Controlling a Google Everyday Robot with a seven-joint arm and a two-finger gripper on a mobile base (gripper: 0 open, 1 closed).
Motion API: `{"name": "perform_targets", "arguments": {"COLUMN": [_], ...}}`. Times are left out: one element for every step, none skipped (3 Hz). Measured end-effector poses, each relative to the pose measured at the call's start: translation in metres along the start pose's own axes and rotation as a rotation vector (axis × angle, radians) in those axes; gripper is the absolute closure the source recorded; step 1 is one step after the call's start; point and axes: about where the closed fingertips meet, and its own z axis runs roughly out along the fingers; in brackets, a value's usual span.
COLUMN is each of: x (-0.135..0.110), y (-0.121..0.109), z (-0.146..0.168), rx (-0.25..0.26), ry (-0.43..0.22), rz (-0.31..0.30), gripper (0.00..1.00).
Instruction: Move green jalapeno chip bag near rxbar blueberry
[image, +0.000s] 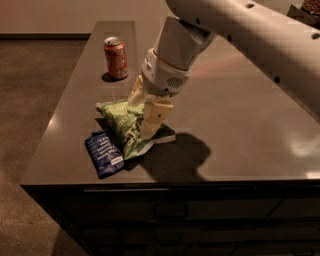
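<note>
The green jalapeno chip bag (123, 126) lies on the dark tabletop (240, 115) near the front left corner. Its lower left edge touches the rxbar blueberry (104, 153), a flat dark-blue wrapper that lies just in front and to the left. My gripper (145, 113) reaches down from the white arm onto the right part of the bag. Its cream fingers (152, 118) stand on either side of the bag's upper fold and hold it. The bag's right edge sticks out past the gripper.
A red soda can (116, 58) stands upright at the back left, well behind the bag. The table's front edge (170, 184) runs just below the blue wrapper, and its left edge is close to both.
</note>
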Motion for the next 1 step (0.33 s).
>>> {"name": "perform_targets", "arguments": {"x": [-0.0009], "y": [-0.0007], "z": [0.0004], "rx": [0.003], "ry": [-0.001], "rz": [-0.001], "gripper": [0.0]}}
